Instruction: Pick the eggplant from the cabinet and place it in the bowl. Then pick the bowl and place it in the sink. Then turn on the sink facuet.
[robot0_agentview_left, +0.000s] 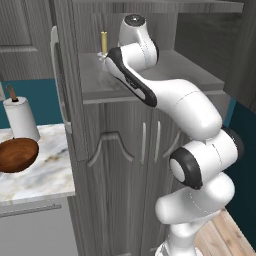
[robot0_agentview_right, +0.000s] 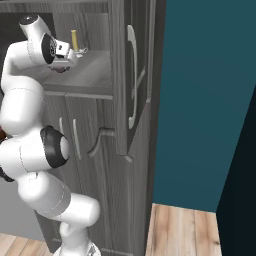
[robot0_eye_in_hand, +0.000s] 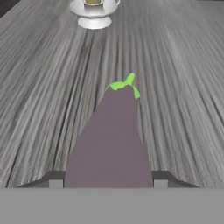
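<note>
Hand view puts the eggplant (robot0_eye_in_hand: 109, 140) right in front of you, lying on the grey wood-grain shelf of the cabinet (robot0_agentview_left: 120, 165) with its green stem end pointing away. Your claw (robot0_eye_in_hand: 108, 180) straddles its fat near end: one dark fingertip (robot0_eye_in_hand: 50, 180) shows just left of the purple body and the other just right, both hard against it or very nearly so. You cannot tell from these pictures whether the tips are pressing the eggplant or only bracketing it; they stand partly spread, about as wide as the vegetable.

Beyond the stem the shelf runs bare up to the candle dish (robot0_eye_in_hand: 93, 15), a small clear holder at the far end, well apart from the eggplant. From the left base view you see the yellow candle (robot0_agentview_left: 104, 42) standing at the back left of the shelf, and the arm reaching in over the shelf's front edge. The open cabinet door with its curved handle stands at the left of the opening there, and another shelf roofs it.

Lower left in that view, the bowl (robot0_agentview_left: 18, 154) sits on the marble surface (robot0_agentview_left: 50, 175) just in front of the paper towel roll (robot0_agentview_left: 21, 119); the picture edge cuts off its left side.

In the right base view the claw (robot0_agentview_right: 67, 55) is small, and the eggplant cannot be made out.
</note>
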